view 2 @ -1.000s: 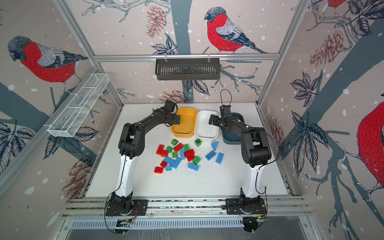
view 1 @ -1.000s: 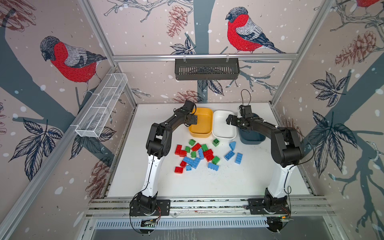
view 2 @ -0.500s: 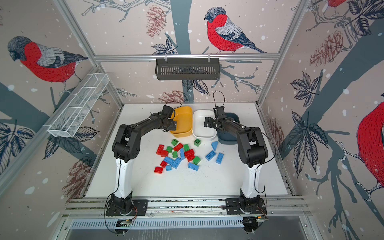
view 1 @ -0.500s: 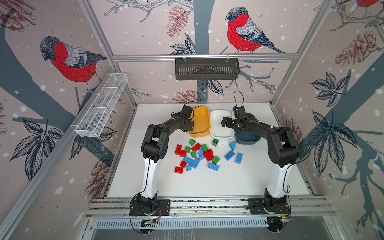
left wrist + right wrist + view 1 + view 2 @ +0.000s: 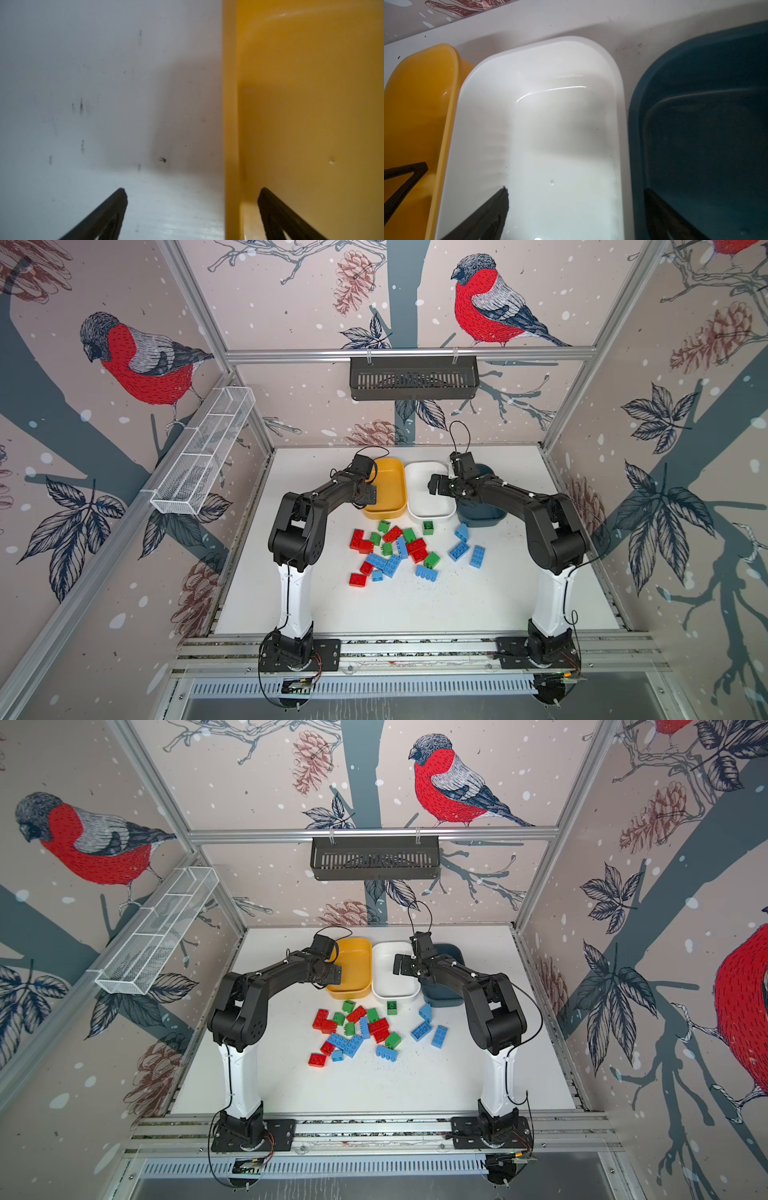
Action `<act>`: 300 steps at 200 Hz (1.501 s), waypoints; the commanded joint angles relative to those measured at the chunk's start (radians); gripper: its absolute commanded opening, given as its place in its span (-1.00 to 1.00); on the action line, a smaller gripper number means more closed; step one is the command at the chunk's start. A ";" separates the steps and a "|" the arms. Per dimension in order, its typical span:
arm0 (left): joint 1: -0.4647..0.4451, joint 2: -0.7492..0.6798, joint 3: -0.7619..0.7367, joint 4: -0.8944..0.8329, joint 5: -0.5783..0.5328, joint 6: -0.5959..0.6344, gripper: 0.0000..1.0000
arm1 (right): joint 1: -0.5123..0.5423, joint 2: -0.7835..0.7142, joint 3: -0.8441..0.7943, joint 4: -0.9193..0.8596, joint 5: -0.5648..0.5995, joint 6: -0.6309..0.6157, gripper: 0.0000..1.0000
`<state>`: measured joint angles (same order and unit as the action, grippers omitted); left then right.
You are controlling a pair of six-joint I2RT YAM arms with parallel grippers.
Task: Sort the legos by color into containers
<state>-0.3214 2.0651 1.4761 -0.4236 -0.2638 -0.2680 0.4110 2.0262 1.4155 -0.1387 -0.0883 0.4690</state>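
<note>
The flat white tabletop [image 5: 415, 614] carries three shallow rounded plastic tubs in a row. The left claw [image 5: 192, 191] is spread wide and empty, astride the side wall of the yellow-orange tub [image 5: 301, 104], with one finger inside and one over bare table. The right claw [image 5: 576, 190], equally wide and empty, straddles the walls between the white tub [image 5: 550, 135] and the dark teal-blue tub [image 5: 706, 135]. The small red, green and blue studded plastic legos [image 5: 399, 549] lie loose on the table in front of the tubs.

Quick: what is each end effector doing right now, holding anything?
Left end effector: open, holding nothing.
Right end effector: open, holding nothing.
</note>
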 commanded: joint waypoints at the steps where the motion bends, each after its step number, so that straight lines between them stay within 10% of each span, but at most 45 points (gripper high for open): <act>1: 0.012 -0.034 -0.032 0.033 0.039 -0.026 0.97 | 0.021 0.024 0.034 -0.024 0.016 -0.005 0.99; 171: 0.064 -0.068 -0.088 -0.037 -0.212 0.060 0.96 | 0.034 0.030 0.071 -0.065 0.198 0.047 0.99; 221: 0.060 -0.086 -0.060 0.032 0.075 0.099 0.97 | 0.037 0.017 0.060 -0.029 0.064 0.039 0.99; 300: 0.031 -0.048 0.014 0.005 0.150 0.133 0.96 | 0.046 0.044 0.085 0.029 -0.022 0.118 0.99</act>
<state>-0.2855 2.0174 1.4822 -0.4118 -0.1539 -0.1493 0.4530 2.0624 1.4872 -0.1520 -0.0845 0.5491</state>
